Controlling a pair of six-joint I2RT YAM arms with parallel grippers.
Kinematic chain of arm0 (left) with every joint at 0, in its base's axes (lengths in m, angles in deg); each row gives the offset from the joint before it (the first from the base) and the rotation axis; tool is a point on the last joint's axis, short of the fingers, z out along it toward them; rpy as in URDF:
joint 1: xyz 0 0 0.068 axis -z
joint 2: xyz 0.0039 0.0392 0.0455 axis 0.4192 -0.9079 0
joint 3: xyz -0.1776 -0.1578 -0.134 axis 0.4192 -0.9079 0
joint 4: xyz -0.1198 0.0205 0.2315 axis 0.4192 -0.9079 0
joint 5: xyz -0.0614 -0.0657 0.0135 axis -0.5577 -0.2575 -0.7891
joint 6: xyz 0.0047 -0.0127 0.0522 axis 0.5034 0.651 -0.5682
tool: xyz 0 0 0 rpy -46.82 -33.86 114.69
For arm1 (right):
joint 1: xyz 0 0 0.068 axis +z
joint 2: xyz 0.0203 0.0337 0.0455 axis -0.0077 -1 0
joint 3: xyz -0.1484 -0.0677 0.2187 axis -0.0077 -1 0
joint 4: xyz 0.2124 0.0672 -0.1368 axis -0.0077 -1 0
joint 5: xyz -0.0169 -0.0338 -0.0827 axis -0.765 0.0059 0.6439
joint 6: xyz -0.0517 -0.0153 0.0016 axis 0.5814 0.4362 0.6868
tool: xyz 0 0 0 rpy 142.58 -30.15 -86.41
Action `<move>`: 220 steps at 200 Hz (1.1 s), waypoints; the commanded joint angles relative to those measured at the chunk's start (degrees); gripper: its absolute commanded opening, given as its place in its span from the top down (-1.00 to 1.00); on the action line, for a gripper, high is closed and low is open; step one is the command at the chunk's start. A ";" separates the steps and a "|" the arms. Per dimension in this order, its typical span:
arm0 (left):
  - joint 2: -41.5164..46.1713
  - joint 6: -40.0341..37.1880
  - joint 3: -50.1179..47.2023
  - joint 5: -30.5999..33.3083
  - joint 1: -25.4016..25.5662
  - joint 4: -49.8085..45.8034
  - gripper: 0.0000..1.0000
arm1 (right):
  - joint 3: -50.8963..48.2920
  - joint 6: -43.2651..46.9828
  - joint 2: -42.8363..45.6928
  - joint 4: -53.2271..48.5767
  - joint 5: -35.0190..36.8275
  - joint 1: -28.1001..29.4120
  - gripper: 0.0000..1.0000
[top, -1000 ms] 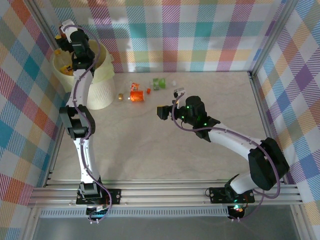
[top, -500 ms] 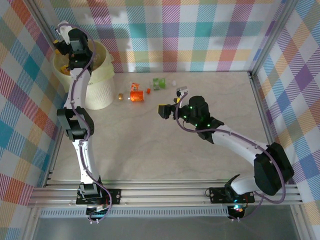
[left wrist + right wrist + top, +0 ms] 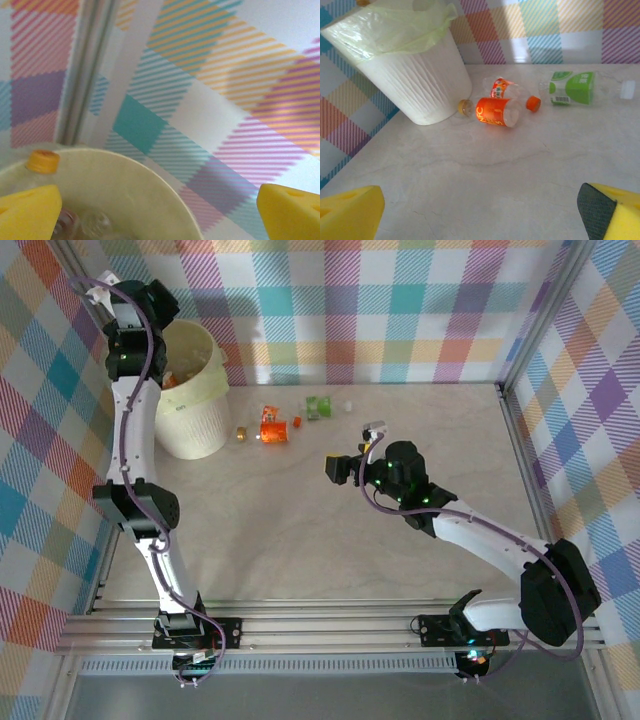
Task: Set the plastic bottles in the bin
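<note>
Left gripper (image 3: 160,215): my yellow pads sit at the two bottom corners of the wrist view, spread wide with nothing between them. It is raised at the far left, above the bin (image 3: 130,190).
Right gripper (image 3: 480,220): my pads are just as far apart and empty. It is well above the middle of the table (image 3: 300,540), facing left and far toward the loose bottles.
Left wrist view alone: this looks into the bin. A bottle with a yellow-orange cap (image 3: 42,161) lies against the left inner wall, and blurred clear bottles (image 3: 80,222) lie lower down. The checked wall (image 3: 225,100) is close behind the rim.
Right wrist view alone: this gives the bin's outside, a white ribbed wall widening upward. A pale yellow-green liner bag (image 3: 395,27) is folded over the rim.
Top view alone: both my arms appear whole, with the bin in the far left corner.
Orange-label bottle (image 3: 495,111): on its side, just right of the bin's foot, gold cap toward the bin.
Red-and-orange bottle (image 3: 499,87): crushed, right behind the orange-label one.
Green-label bottle (image 3: 570,87): on its side, farther right, white cap at its right end.
Orange cap (image 3: 533,103): between the orange and green labels; I cannot tell whose it is.
</note>
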 commanded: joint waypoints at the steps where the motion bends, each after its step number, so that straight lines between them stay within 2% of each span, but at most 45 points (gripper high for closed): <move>1: 5.43 3.50 -2.07 -6.98 4.05 -5.54 -1.00 | -0.88 -1.88 0.51 1.42 3.28 0.39 -0.99; 50: 15.15 5.12 -22.90 -1.48 14.53 2.66 -1.00 | -0.36 -3.33 0.18 0.11 4.80 0.41 -0.99; 91: 19.15 14.07 -34.96 5.65 21.89 3.88 -1.00 | -0.61 -3.60 0.71 -2.71 5.27 0.41 -1.00; 111: 19.86 21.01 -39.06 9.43 25.36 2.66 -1.00 | -0.62 -4.43 1.19 -3.33 4.77 0.38 -0.99; 145: 18.52 36.71 -43.11 9.11 25.92 -2.67 -1.00 | -1.28 -4.29 2.68 -3.35 3.17 0.38 -0.99; 174: 14.45 43.24 -42.64 4.76 25.93 -6.36 -1.00 | -2.42 -4.56 3.85 -3.39 2.66 0.45 -0.99; 195: 10.74 50.23 -40.56 4.71 25.91 -11.78 -1.00 | -3.33 -5.22 4.65 -3.41 2.77 0.42 -0.99; 220: 6.37 52.95 -38.86 3.21 25.90 -13.05 -1.00 | -4.03 -5.61 5.67 -3.69 2.91 0.38 -0.99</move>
